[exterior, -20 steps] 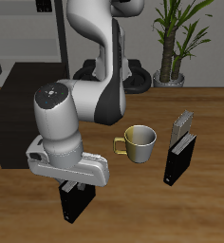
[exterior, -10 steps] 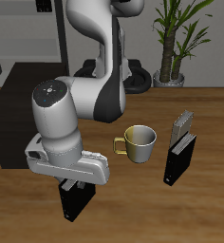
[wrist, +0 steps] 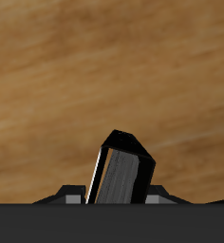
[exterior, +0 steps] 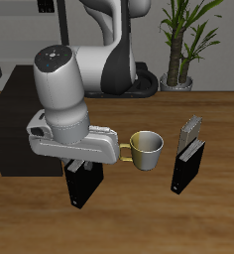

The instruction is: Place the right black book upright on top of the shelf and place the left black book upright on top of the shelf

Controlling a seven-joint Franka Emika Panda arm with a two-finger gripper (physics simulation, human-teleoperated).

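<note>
Since the earlier frame the arm has swung back toward the shelf side of the table, and the gripper [exterior: 82, 165] with the right black book [exterior: 82, 186] has risen and shifted farther from the table's front edge; the mug and the other two books have not moved.

The wooden table [exterior: 218, 129] fills most of the exterior view. The shelf [exterior: 12, 119], a low matte-black cabinet with a flat top, stands at the table's edge beside the arm; its top carries no book. The robot arm [exterior: 64, 89] bends down over the table between the shelf and the mug.

The right black book hangs upright below the gripper, its upper end hidden between the fingers and its lower end apart from the table surface. In the wrist view the same book [wrist: 123, 171] appears tilted, black cover and pale page edges visible, rising from the gripper body with bare wood behind it. The fingers are closed against the book's covers, pinching it.

The left black book [exterior: 187, 166] stands upright on the table, well apart from the gripper, on the far side of the mug. A smaller grey book [exterior: 191, 129] stands just behind it, touching or nearly so. The white-and-yellow mug [exterior: 147, 149] sits between the two black books, its handle pointing toward the gripper.
</note>
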